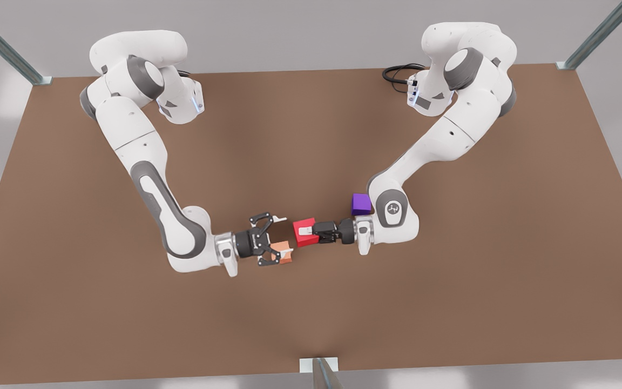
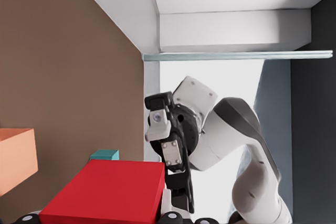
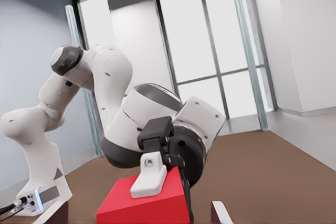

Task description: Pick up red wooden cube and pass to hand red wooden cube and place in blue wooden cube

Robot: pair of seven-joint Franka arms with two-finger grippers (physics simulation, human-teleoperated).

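Left gripper (image 1: 309, 233), the plain black parallel-jaw one on the front view's right, is clamping the small bright red wooden cube (image 1: 299, 238) and holding it out sideways above the brown table (image 1: 311, 313), one white finger pad lying across the cube's upper face. Facing it, the right gripper (image 1: 274, 239), black with linkage-style fingers, is standing wide open just beside the cube, not touching it, with a pale orange-salmon cube (image 1: 285, 254) sitting right under its lower finger. This looks like the handover, roughly mid-task. To do it cleanly, the right gripper should be closing on the two faces the left gripper's pads aren't covering, centred and square, and the left one should be letting go only once that grip is firm. The orange cube is crowding the lower finger, so that's the snag to watch. From the left wrist view, the small teal blue-green wooden cube (image 2: 104, 155), the target, is peeking out beyond the red one. A purple cube (image 1: 361, 203) is resting by the left arm's wrist.
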